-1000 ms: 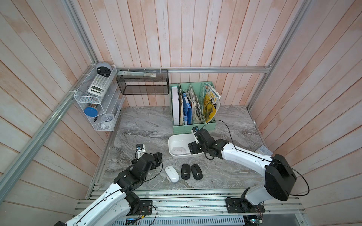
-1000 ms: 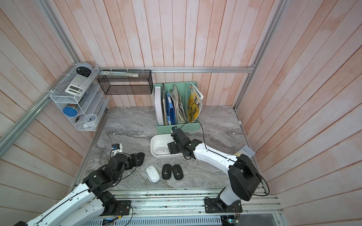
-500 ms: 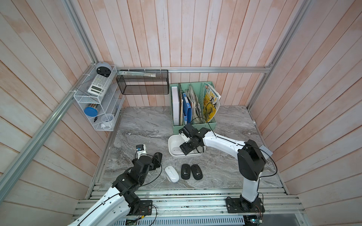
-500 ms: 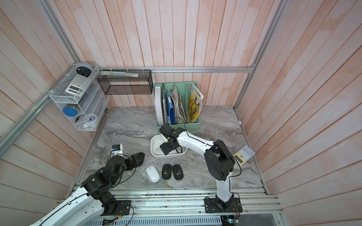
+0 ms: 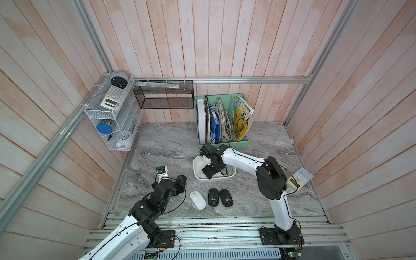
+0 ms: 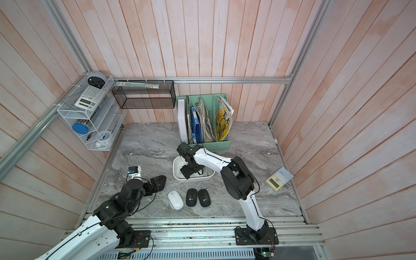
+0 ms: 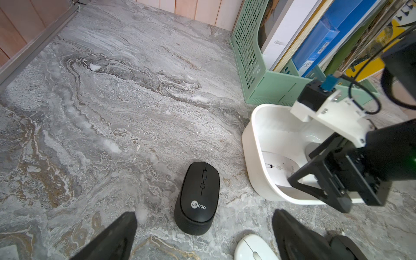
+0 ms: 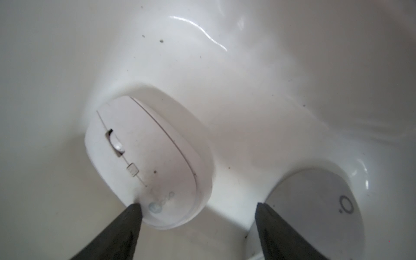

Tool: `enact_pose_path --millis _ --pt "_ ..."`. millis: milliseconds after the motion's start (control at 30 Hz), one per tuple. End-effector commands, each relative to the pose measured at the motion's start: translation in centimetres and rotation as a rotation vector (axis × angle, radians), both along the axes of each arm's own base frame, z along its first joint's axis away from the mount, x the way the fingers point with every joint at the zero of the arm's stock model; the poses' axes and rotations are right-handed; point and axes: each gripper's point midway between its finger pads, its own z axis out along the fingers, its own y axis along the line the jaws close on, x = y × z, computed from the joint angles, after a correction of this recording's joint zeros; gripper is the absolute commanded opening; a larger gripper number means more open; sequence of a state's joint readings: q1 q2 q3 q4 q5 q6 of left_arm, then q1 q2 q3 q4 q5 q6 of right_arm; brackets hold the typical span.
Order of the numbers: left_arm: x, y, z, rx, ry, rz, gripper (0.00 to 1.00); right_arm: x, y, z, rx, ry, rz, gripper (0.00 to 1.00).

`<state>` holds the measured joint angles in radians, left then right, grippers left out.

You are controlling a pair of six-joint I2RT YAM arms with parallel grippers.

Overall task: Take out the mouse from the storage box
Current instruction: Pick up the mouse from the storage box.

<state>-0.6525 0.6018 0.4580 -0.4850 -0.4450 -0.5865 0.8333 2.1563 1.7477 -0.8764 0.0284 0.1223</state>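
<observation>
The white storage box (image 5: 231, 176) (image 6: 210, 177) stands mid-table, its near wall (image 7: 256, 171) showing in the left wrist view. Inside it lies a white mouse (image 8: 148, 162) (image 7: 279, 167) beside a grey-white mouse (image 8: 315, 213). My right gripper (image 5: 208, 172) (image 6: 188, 172) (image 8: 198, 216) reaches down into the box, open. One fingertip (image 8: 132, 213) is at the white mouse's rear edge and the other stands apart beside the grey-white one. My left gripper (image 5: 180, 182) (image 6: 158, 180) (image 7: 203, 212) hovers open at the table's left, a black mouse (image 7: 198, 198) on the marble just ahead of its fingers.
At the front, a white mouse (image 5: 197, 200) and two black mice (image 5: 213, 197) (image 5: 226, 198) lie in a row. A mint-green file organizer (image 5: 225, 144) stands behind the box. A black mesh basket (image 5: 164, 96) and a wire rack (image 5: 112, 117) hang on the walls. A calculator (image 5: 299, 177) lies right.
My right arm has folded back, its elbow swinging left and farther away. Its gripper has moved from the box's right edge down into the box. The left arm has drawn back slightly.
</observation>
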Motion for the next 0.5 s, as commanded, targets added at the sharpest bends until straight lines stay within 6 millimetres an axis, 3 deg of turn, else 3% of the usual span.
enact_pose_path --millis 0,267,467 --pt "0.0 -0.1 0.0 -0.001 -0.011 -0.010 1.00 1.4 -1.4 -1.1 -0.073 -0.009 -0.059 0.86" --pt "0.0 0.0 0.0 -0.001 -0.013 -0.009 1.00 4.4 -0.8 0.0 -0.070 -0.085 -0.085 0.86" --pt "0.0 0.0 0.1 -0.002 -0.014 -0.007 1.00 3.2 1.1 2.9 0.040 -0.121 0.061 0.85"
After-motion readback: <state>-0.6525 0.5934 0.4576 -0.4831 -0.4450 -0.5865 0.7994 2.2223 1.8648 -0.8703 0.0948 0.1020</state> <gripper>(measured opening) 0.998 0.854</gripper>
